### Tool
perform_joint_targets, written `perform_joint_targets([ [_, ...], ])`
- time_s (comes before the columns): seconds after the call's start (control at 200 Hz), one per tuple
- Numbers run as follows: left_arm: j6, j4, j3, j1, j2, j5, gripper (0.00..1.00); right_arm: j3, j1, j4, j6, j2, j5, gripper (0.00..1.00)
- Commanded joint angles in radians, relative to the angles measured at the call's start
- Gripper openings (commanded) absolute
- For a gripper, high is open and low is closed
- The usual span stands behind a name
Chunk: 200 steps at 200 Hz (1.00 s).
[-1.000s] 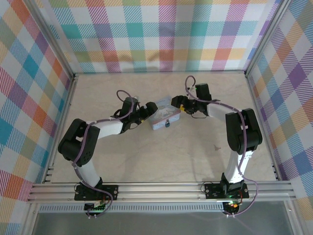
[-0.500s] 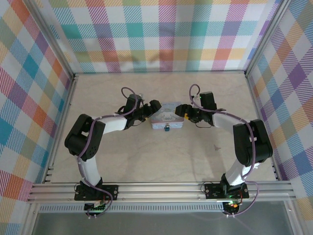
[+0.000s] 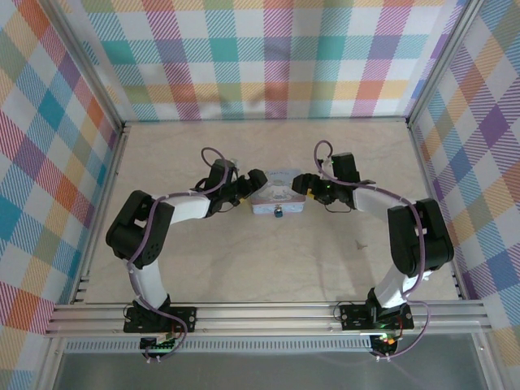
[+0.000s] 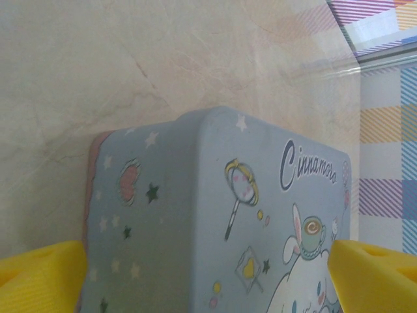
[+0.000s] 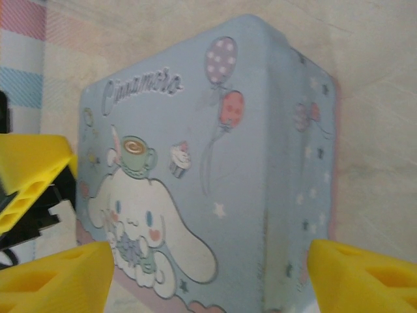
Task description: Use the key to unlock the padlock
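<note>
- Since a second ago both hands have shifted a little to the right and the tin (image 3: 276, 193) has swung from a skewed lie to square with the near edge of the surface (image 3: 244, 268); the last half second brings almost no change
- The left claw (image 4: 206, 264) has its yellow fingers (image 4: 39, 274) wide apart with one end of the tin between them; whether they press its sides I cannot tell
- The right claw (image 5: 212, 277) stands likewise at the opposite end, fingers well apart and straddling the tin, contact again unclear
- The padlock (image 3: 277, 214) lies between the two claws, right of the left one, left of the right one and nearer the arm bases than either; it touches the middle of the tin's near edge, and whether it hangs from a clasp is too small to tell
- By its look the padlock is stiff metal, light and slick, so it will likely swivel or slip from a push; its flat faces seem the place to pinch it, leaving the keyhole end free for the key
- The tin looks light and thin-walled, apt to slide on the smooth surface, so it probably wants steadying at its ends while the lock is worked
</note>
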State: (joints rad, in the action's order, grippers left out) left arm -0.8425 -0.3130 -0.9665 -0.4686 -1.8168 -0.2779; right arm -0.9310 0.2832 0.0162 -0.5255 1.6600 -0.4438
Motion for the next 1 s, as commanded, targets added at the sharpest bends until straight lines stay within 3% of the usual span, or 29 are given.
perform_joint_targets([
  [0.0,0.050,0.079,0.029,0.014,0.110,0.050,0.95,-0.018,0.006,0.137,0.051,-0.093,0.105,0.78],
  [0.27,0.170,0.381,0.064,-0.006,0.331,0.152,0.94,-0.022,-0.001,0.525,0.009,-0.338,0.465,0.76],
  [0.395,0.185,0.442,0.099,-0.050,0.408,0.145,0.94,0.002,-0.024,0.703,-0.063,-0.440,0.594,0.71],
  [0.575,0.185,0.452,0.155,-0.151,0.473,0.132,0.93,0.089,-0.067,0.795,-0.132,-0.519,0.591,0.61],
  [0.78,0.182,0.428,0.168,-0.297,0.490,0.165,0.93,0.181,-0.101,0.774,-0.180,-0.476,0.544,0.52],
  [0.995,0.171,0.409,0.155,-0.348,0.446,0.172,0.93,0.235,-0.113,0.743,-0.234,-0.452,0.562,0.44],
])
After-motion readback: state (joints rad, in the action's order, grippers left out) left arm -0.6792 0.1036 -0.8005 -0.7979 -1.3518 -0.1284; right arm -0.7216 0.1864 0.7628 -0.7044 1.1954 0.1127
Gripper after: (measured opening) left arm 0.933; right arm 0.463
